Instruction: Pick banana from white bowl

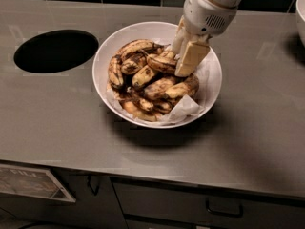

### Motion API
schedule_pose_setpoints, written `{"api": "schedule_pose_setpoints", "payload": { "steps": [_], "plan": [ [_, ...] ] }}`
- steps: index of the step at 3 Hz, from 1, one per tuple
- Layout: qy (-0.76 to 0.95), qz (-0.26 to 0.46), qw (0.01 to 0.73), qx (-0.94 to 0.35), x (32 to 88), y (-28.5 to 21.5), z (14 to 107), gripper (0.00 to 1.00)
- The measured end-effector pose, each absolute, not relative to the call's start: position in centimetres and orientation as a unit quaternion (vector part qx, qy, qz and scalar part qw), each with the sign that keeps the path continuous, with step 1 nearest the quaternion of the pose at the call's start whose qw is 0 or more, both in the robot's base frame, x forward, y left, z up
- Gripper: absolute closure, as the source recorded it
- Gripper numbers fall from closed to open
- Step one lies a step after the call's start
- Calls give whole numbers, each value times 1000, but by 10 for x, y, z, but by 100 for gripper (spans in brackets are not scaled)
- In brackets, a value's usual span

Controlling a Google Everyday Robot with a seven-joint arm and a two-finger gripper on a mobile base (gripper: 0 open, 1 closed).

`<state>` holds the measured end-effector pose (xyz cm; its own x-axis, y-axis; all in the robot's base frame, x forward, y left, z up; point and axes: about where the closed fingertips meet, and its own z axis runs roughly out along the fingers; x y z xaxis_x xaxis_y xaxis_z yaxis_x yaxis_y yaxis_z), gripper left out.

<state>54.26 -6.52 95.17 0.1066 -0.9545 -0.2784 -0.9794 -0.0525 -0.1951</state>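
Reaching down into the white bowl (106, 56), the hand (182, 61) sits at the right side of the pile. It is right by the long, dark, curved banana (159, 63), which lies on top of the other bananas (138, 87) near the middle of the bowl. The hand is about half open, but I cannot tell if it has hold of anything.

A few things could go wrong from here. The banana looks very ripe and soft, so a hard squeeze could squash it or split the skin. A weak squeeze could let it slip and drop back. The bananas lie packed and touching, so one of them could get bumped or dragged up too. The crumpled paper (188, 108) under the fruit sticks out near the hand and could snag and lift. The bowl sits loose on the smooth bench (71, 128), so a sideways push could make it slide.

The bowl wall is just beside the hand on the right, so there is little room to move that way. Straight up looks like the safest way out. A round dark hole (55, 50) in the bench is near the bowl on the left, and a dropped banana could roll in. Another white dish (301, 13) shows at the far right edge, well apart. The front edge of the bench is not far from the bowl.
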Motion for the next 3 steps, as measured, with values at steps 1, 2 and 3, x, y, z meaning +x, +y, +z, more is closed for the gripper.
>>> {"api": "schedule_pose_setpoints", "payload": {
  "steps": [1, 2, 3],
  "plan": [
    [666, 39, 168, -726, 543, -63, 950, 56],
    [666, 40, 168, -726, 544, -62, 948, 61],
    [665, 43, 166, -727, 545, -60, 946, 51]
  ]
}}
